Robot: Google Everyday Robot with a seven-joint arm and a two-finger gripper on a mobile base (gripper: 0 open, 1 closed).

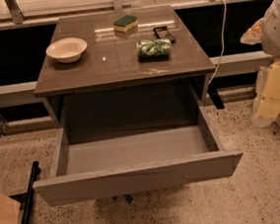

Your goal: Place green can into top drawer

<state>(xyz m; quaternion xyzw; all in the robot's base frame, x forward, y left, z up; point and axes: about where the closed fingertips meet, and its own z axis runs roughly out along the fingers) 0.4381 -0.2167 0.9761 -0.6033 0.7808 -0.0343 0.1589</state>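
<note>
The green can [153,48] lies on its side on the grey table top [110,62], right of the middle, about halfway back. The top drawer [134,151] below the table top is pulled wide open, and its grey inside holds nothing. Its flat front panel [136,178] faces me. The gripper is in view at the right edge. A white rounded shape [276,24] at the right edge may be part of the arm.
A white bowl [66,49] stands at the table's left. A green-and-yellow sponge [125,22] lies at the back. A small black object [163,33] lies just behind the can. Cardboard boxes [279,95] stand on the floor at right, and a black bar [29,204] lies at lower left.
</note>
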